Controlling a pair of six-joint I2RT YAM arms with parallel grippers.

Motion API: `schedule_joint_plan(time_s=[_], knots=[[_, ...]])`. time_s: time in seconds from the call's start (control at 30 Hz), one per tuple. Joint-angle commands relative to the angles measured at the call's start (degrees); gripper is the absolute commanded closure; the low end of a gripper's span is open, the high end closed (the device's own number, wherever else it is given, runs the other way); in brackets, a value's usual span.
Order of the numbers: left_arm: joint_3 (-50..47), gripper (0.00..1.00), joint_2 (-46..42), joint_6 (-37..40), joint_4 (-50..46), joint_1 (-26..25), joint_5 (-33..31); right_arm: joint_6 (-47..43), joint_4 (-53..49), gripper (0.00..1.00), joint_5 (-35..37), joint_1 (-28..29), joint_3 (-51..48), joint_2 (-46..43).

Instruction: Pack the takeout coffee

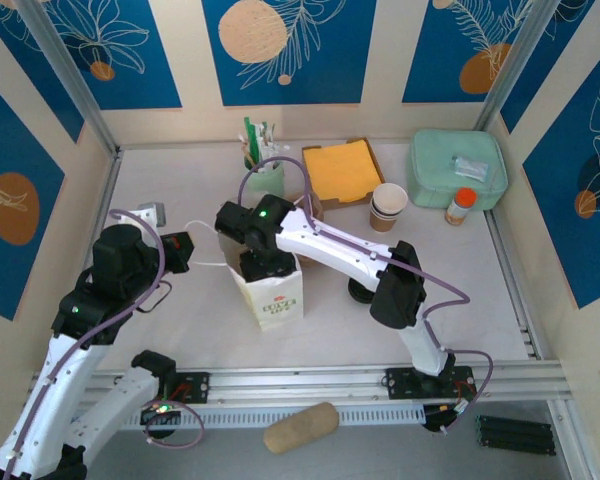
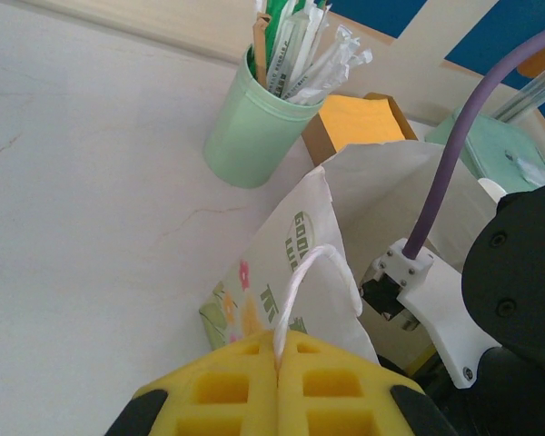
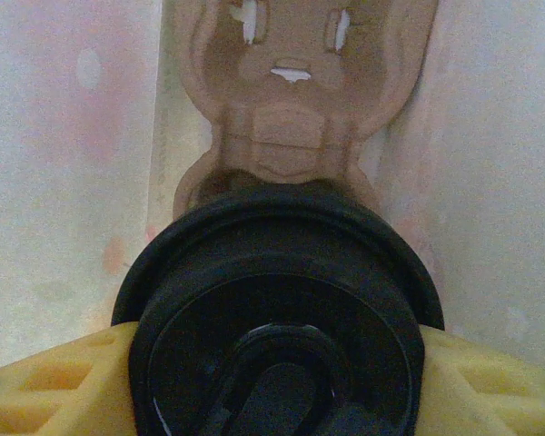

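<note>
Left gripper (image 2: 279, 363): at 9 o'clock from the paper bag (image 1: 278, 300), its yellow fingers were pressed together on the bag's white string handle (image 2: 300, 282).
Handle: the loop ran slack from the bag's near rim into the closed fingers.
Paper bag: it stood upright and open-mouthed at the middle of the table (image 1: 460, 290), with green print on its front.
Right gripper (image 3: 272, 386): it reached down into the bag's mouth from 3 o'clock, one finger on each side of the takeout coffee (image 3: 277, 300), apparently clamped on the cup under its lid.
Takeout coffee: inside the bag and upright, its round black lid faced the wrist camera; the cup's sides were hidden beneath it.
Cardboard carrier (image 3: 295, 109): brown, it lay on the bag's floor beyond the coffee.
Green cup (image 1: 265, 178): at 12 o'clock from the bag, it held wrapped straws and sticks.
Yellow napkins (image 1: 342, 170): at 1 o'clock, in a brown tray.
Stack of cups (image 1: 388, 205): at 2 o'clock, lidless.
Mint box (image 1: 458, 168): far right corner, with an orange-capped bottle (image 1: 461, 206) just in front.
</note>
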Motion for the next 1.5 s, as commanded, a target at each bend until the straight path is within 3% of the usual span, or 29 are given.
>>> schedule_joint_plan(time_s=[0.0, 1.47], knots=[[0.1, 1.00, -0.3, -0.3, 0.1, -0.2, 0.5, -0.2, 0.2, 0.56, 0.7, 0.3, -0.9, -3.2], [0.3, 1.00, 0.0, -0.3, -0.5, -0.2, 0.0, -0.2, 6.8, 0.57, 2.1, 0.7, -8.8, -6.1]])
